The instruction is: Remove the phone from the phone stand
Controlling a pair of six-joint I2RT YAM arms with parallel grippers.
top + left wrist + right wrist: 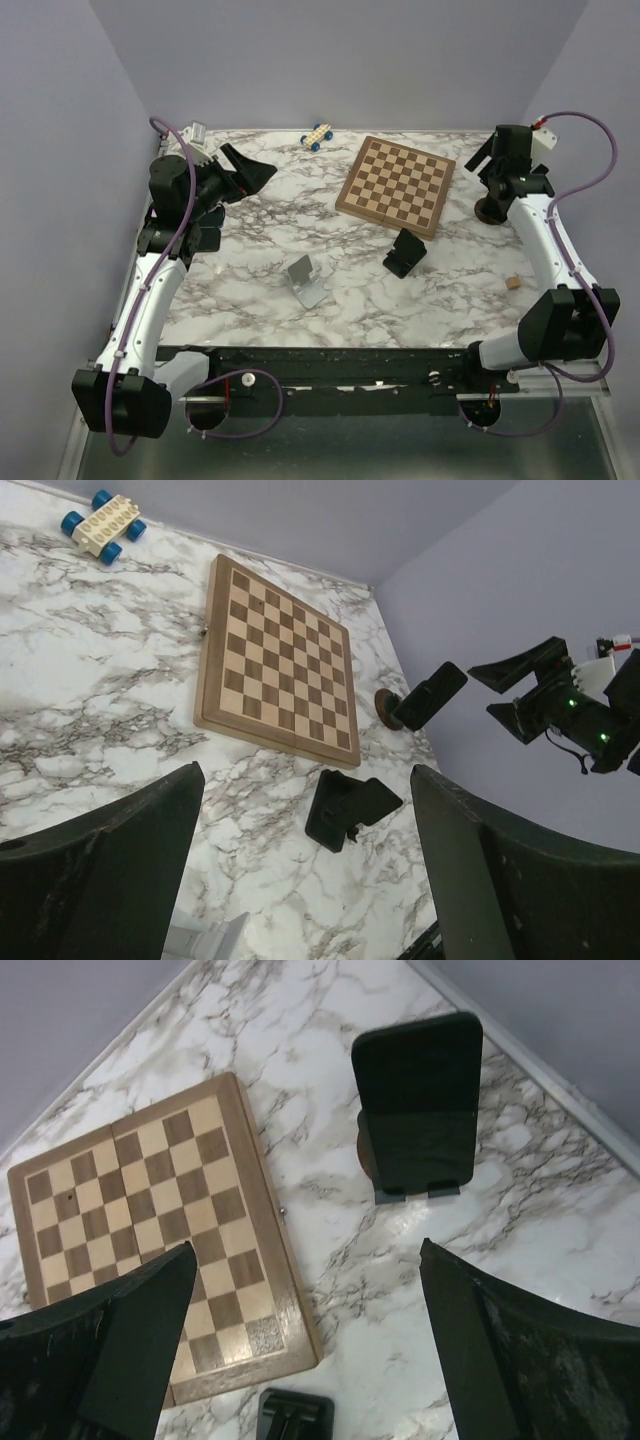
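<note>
R claw [305,1250] wide open near phone [417,1100]; pinch long edges, lift straight off stand [392,1196] w/o tipping. L claw [307,770] open, idle.

The phone [417,1070] is a plain black slab with a dark screen. It stands on its short edge and leans back in the phone stand [490,212]. The stand has a round brown base and two small lips that catch the phone's lower edge. Both sit near the far right corner of the table [250,300].
</note>
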